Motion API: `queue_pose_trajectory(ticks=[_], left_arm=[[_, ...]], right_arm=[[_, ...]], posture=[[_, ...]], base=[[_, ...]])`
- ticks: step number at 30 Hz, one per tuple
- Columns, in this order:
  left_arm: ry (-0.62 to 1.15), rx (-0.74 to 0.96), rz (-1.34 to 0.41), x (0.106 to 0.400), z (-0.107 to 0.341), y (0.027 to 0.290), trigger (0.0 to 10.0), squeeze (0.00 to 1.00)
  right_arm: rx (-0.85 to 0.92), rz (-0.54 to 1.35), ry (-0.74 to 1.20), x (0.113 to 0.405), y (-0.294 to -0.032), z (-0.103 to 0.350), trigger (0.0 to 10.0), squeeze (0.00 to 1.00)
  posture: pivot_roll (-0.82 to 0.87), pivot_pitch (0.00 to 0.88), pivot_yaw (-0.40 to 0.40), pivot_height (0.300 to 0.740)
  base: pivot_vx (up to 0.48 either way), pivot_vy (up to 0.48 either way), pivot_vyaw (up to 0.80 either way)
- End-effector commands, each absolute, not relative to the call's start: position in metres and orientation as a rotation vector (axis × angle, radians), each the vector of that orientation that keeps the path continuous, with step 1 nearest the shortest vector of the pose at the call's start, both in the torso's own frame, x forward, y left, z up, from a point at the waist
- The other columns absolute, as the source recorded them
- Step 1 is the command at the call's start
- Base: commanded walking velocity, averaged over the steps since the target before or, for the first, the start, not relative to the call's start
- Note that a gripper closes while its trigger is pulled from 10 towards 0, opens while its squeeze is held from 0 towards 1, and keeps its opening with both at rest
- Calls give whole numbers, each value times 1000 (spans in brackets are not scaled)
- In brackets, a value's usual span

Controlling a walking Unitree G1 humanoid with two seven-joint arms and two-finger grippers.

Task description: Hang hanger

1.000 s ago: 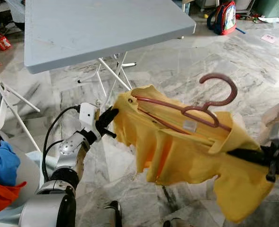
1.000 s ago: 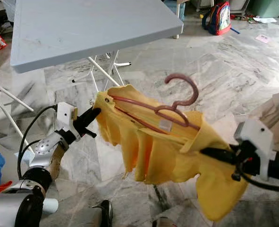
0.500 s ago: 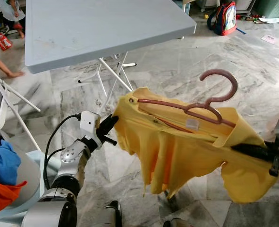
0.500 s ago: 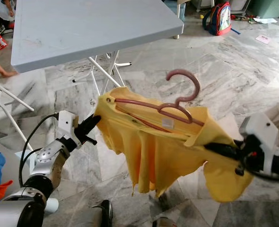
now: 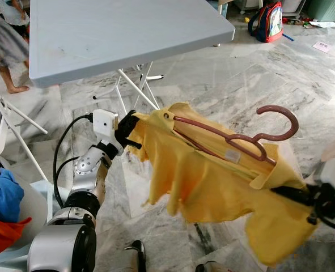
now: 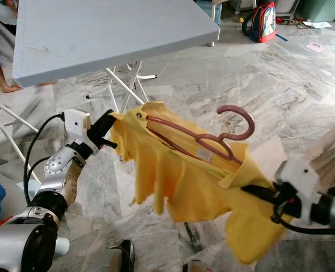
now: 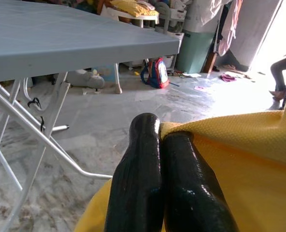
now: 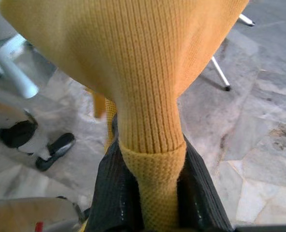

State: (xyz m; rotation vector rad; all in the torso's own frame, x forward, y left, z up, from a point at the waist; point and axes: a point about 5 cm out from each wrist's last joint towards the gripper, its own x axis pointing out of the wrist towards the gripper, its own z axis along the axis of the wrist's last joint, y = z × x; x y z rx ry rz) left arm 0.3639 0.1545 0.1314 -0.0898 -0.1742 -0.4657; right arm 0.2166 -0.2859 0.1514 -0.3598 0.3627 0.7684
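A yellow polo shirt hangs stretched in the air between my two arms, with a dusty-pink hanger threaded inside its neck and the hook sticking out at the upper right. My left gripper is shut on the shirt's left shoulder edge; in the left wrist view its black fingers press together on yellow cloth. My right gripper is shut on the shirt's collar at the lower right; the right wrist view shows ribbed yellow fabric pinched between its pads.
A grey folding table with white legs stands just behind the shirt. A person's legs are at the far left. A backpack sits on the marble floor at the back. Blue and orange laundry lies at my lower left.
My left gripper has risen with the shirt's shoulder, while the right end and the hanger hook have moved right and down, tilting the hanger. A person has stepped in at the far left.
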Motion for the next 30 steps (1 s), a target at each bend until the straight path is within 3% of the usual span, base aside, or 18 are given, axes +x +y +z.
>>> queue_pose_trajectory(ticks=[1, 8, 12, 21, 25, 30], left_arm=[[-283, -125, -202, 366, 154, 210, 0, 0], [-242, -122, -206, 364, 144, 206, 0, 0], [-200, -111, -234, 362, 133, 196, 0, 0], [-114, -64, -326, 358, 112, 159, 0, 0], [-104, -30, -296, 365, 117, 147, 0, 0], [-149, -8, -286, 370, 129, 143, 0, 0]], right_arm=[[-355, 615, 508, 205, -316, 127, 10000, 0], [-366, 450, 481, 208, -320, 97, 10000, 0], [-321, 486, 476, 205, -304, 83, 10000, 0], [-402, 581, 504, 204, -271, 55, 10000, 0], [-529, 473, 515, 215, -267, 43, 10000, 0], [-565, 415, 515, 218, -267, 41, 10000, 0]], posture=[[-188, 211, 25, 740], [-187, 211, 25, 740], [-189, 213, 28, 740], [-184, 213, 22, 740], [-183, 211, 22, 740], [-185, 210, 30, 740]], base=[[0, 0, 0], [0, 0, 0], [0, 0, 0], [0, 0, 0], [0, 0, 0], [0, 0, 0]])
